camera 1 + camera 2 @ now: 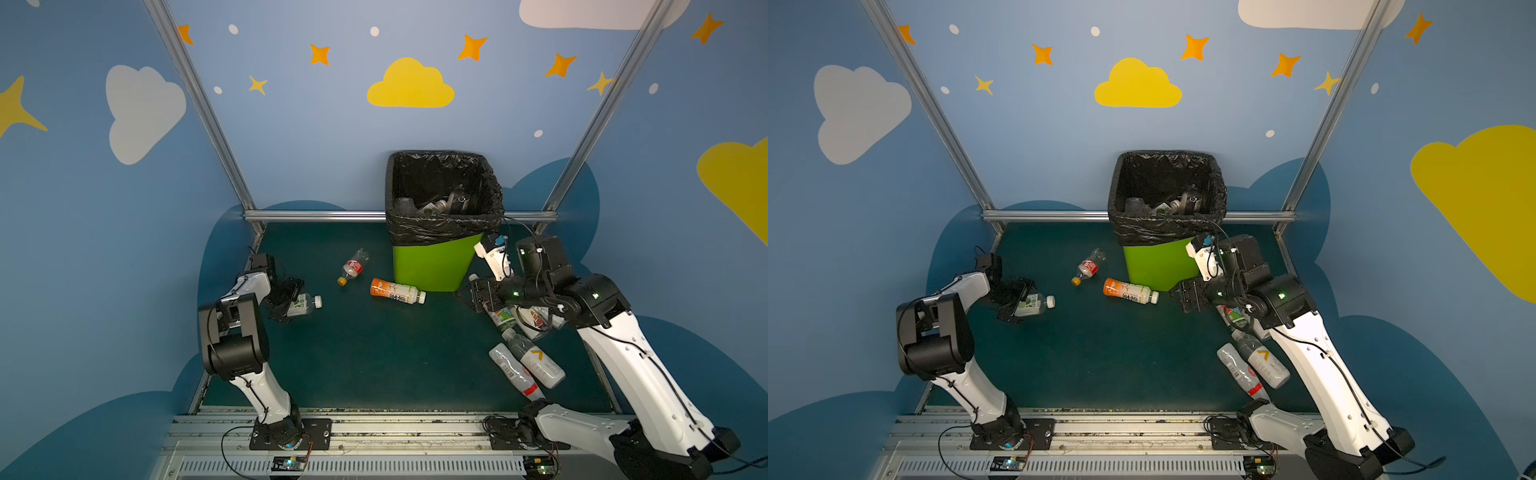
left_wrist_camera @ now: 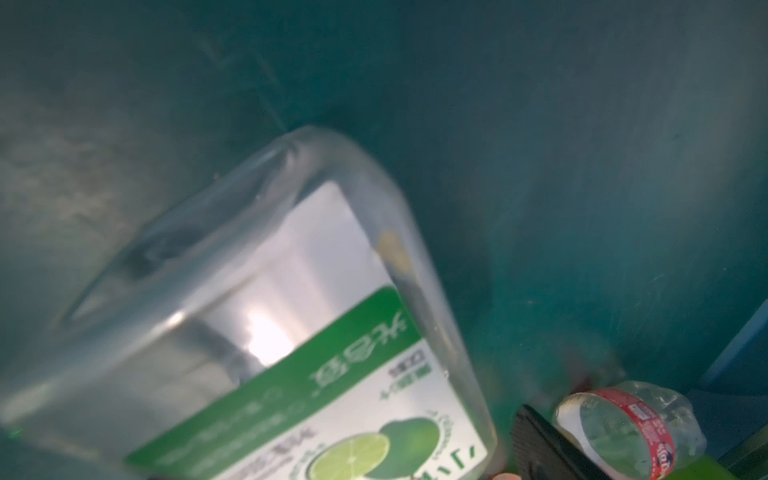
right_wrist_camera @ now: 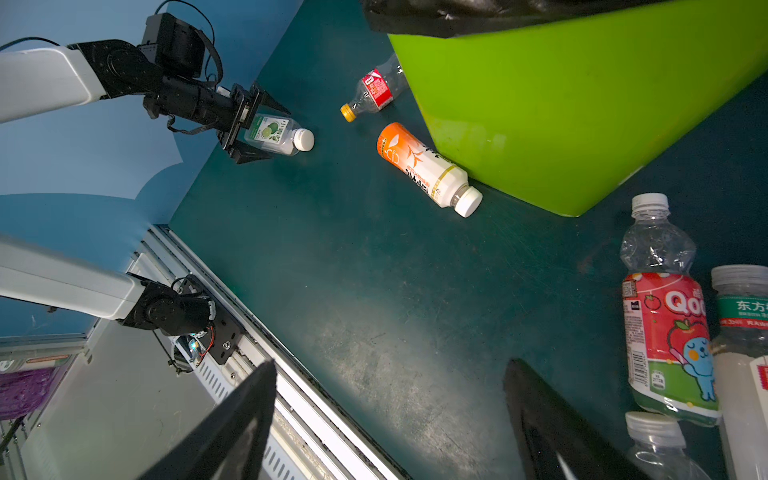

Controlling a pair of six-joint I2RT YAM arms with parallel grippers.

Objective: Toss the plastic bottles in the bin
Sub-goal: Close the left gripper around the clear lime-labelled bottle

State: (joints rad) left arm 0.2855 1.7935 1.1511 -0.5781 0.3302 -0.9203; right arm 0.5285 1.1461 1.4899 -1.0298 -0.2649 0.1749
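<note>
Several plastic bottles (image 1: 536, 361) lay loose on the dark green mat (image 1: 374, 353). More sat inside the bin (image 1: 432, 266), upright at the back. Left gripper (image 1: 293, 301) was low at the left, jaws spread wide, straddling the base end of the lime-label bottle (image 1: 306, 302), which lay on its side; contact unclear. Right gripper (image 3: 392, 362) hung by the bin's front right corner, jaws apart, nothing between them, beside a cluster including the Qoo bottle (image 3: 669, 340). Red-label bottle (image 1: 353, 268) and orange-and-white bottle (image 1: 397, 291) lay left of the bin, the latter's cap near its base.
</note>
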